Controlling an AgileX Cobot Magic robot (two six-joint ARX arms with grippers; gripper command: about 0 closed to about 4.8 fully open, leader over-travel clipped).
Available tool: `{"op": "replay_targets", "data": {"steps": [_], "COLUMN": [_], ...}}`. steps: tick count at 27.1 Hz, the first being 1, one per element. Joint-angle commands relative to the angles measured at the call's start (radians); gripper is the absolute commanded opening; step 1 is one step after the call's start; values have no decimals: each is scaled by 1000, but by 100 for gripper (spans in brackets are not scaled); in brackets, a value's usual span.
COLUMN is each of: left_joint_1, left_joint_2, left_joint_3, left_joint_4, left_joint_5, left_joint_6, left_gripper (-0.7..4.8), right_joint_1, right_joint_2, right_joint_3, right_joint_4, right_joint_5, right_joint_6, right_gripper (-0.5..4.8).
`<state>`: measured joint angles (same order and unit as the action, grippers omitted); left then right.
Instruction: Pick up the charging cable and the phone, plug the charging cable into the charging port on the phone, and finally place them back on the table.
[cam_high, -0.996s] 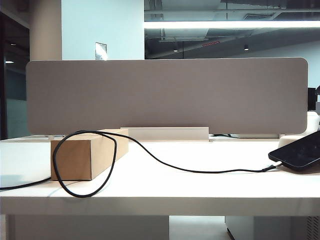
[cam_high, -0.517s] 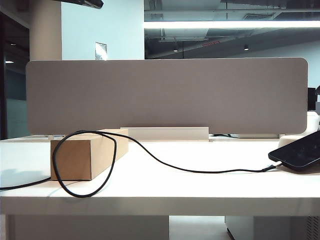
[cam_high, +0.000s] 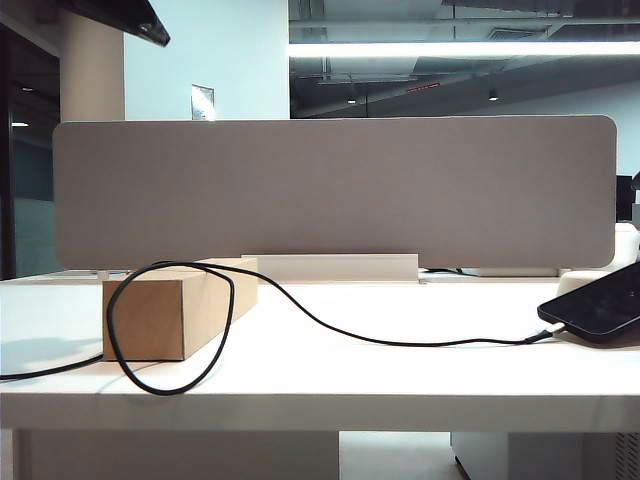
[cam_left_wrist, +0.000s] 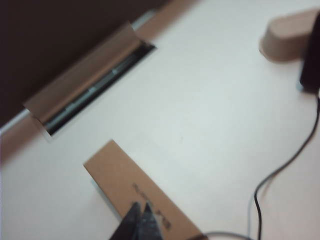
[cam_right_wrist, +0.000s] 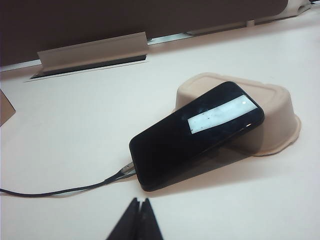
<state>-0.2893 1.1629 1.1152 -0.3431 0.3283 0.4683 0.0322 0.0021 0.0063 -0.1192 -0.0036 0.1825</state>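
The black phone leans screen-up on an upturned off-white tray at the right of the table. The black charging cable runs from a loop around the cardboard box across to the phone, and its plug meets the phone's low short end; the charging port itself is hidden there. My right gripper is shut and empty, just short of the phone's low end. My left gripper is shut and empty, high over the cardboard box. In its view the cable curves toward the phone.
A brown cardboard box stands at the table's left with the cable looped over it. A grey divider panel closes the back, with a cable slot flap at its foot. A dark part of the left arm shows at the top left.
A dark part of the left arm has come into the exterior view at the top left and sunk lower. Phone, cable and box have not moved.
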Motion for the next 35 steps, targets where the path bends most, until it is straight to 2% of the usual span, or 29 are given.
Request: {"op": "replay_targets", "data": {"steps": [1, 4, 5, 6, 10, 16, 21, 31, 35], "left_joint_1": [0, 4, 14, 43, 125, 240, 305, 335, 335], "left_joint_2": [-70, -154, -181, -233, -377, -612, -805, -1053, -1107], "left_joint_3": [-127, -261, -300, -370, -517, -727, -899, -1091, -1107], "left_joint_4": [264, 396, 420, 456, 473, 484, 572, 592, 522], "left_joint_5": [-64, -176, -183, -183, -182, -183, -182, -187, -198], "left_joint_6": [-74, -107, -116, -155, -226, -310, -364, -389, -417], "left_gripper": [-6, -6, -6, -6, -6, -6, -6, -6, -6], "right_joint_1": [0, 0, 0, 0, 0, 0, 0, 0, 0], "right_joint_2": [-2, -2, -2, -2, -2, -2, -2, -2, -2], "right_joint_3": [-6, -6, -6, -6, -6, -6, -6, -6, -6], "right_joint_4": [11, 11, 11, 11, 11, 11, 11, 11, 12], "right_joint_5": [4, 5, 4, 4, 3, 4, 4, 4, 4], "right_joint_6": [-3, -3, -3, -3, -3, -3, -3, -3, -3], "right_gripper": [-5, -5, -5, -5, -5, -5, -5, -5, -5]}}
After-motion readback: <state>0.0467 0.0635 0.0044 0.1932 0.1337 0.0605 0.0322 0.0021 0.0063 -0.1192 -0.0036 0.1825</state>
